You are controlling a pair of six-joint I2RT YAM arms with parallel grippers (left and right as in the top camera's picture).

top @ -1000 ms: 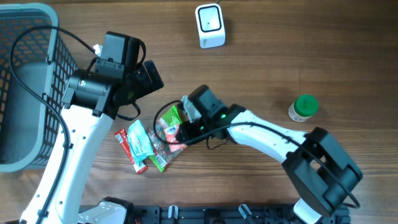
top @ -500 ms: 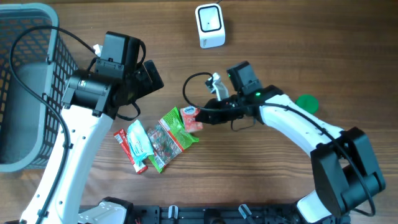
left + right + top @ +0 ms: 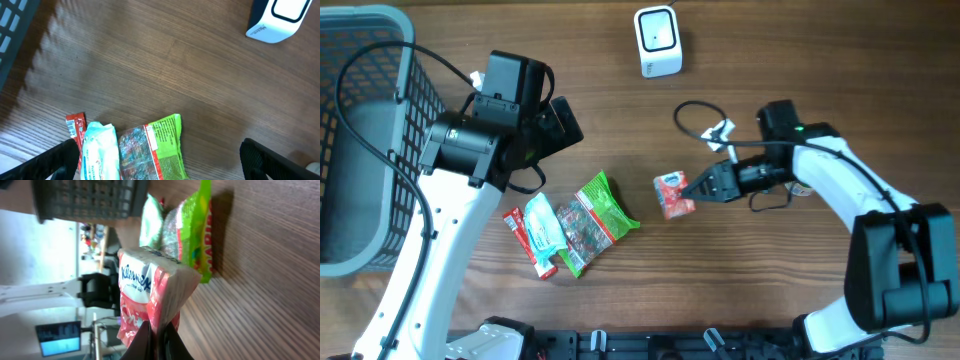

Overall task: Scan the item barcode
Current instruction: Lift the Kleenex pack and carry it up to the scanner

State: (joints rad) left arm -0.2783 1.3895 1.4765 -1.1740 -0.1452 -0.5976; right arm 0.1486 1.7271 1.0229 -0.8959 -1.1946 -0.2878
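Wooden table (image 3: pixel 800 70): scanner (image 3: pixel 657 41), snack packets (image 3: pixel 582 225), basket (image 3: pixel 350 100).

A small red-and-white tissue pack (image 3: pixel 672 193) is held near the centre of the overhead view, pinched at its three o'clock edge by the closed fingers of the right gripper (image 3: pixel 700 188). The right wrist view shows the pack (image 3: pixel 150 297) edge-on to the fingers, with blue Kleenex lettering on a white panel. The white barcode scanner (image 3: pixel 657 40), with a dark-rimmed rounded window, stands well apart at the pack's twelve o'clock.
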